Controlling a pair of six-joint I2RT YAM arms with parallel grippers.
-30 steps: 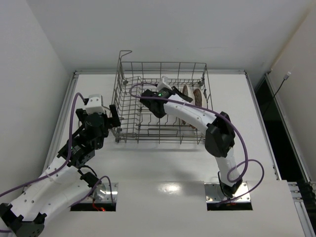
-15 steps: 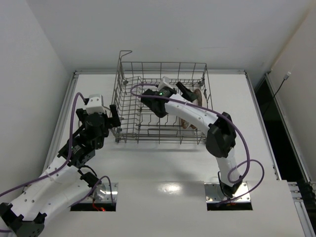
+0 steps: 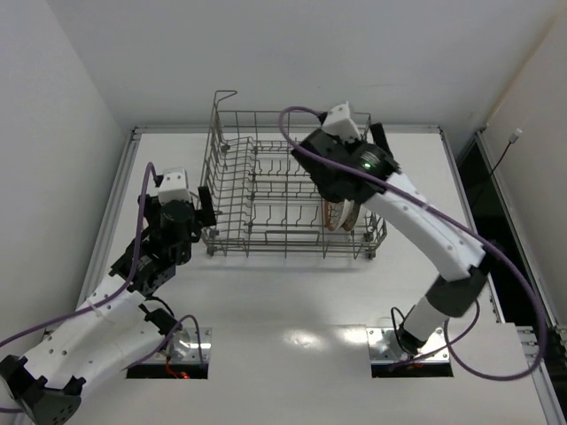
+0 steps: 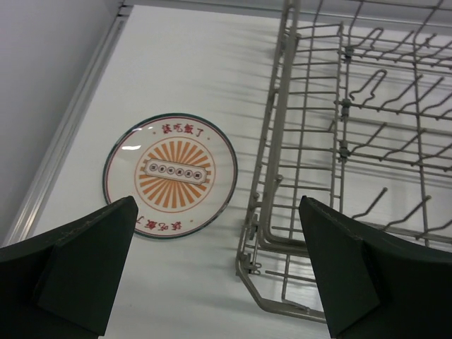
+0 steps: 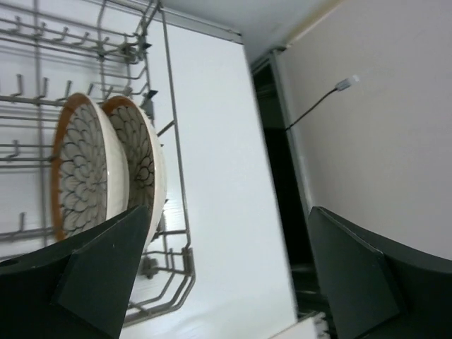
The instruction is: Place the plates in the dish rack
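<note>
"Hovering where?"

"The left gripper [image 4: 217, 205], fingers [image 4: 85, 261] apart, over the sunburst plate [image 4: 170, 175] flat beside the dish rack [image 4: 344, 145]; right gripper [image 5: 229, 212], likewise spread, above two brown-rimmed plates [image 5: 81, 166] [image 5: 139, 159] upright inside it."

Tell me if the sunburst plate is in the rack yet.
Out. The sunburst plate lies flat on the table beside the dish rack.

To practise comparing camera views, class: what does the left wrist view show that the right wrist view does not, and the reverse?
Only left wrist: the sunburst plate lying flat on the table beside the dish rack. Only right wrist: two brown-rimmed plates standing on edge inside the rack. Both: the rack's wire and the white table.
</note>
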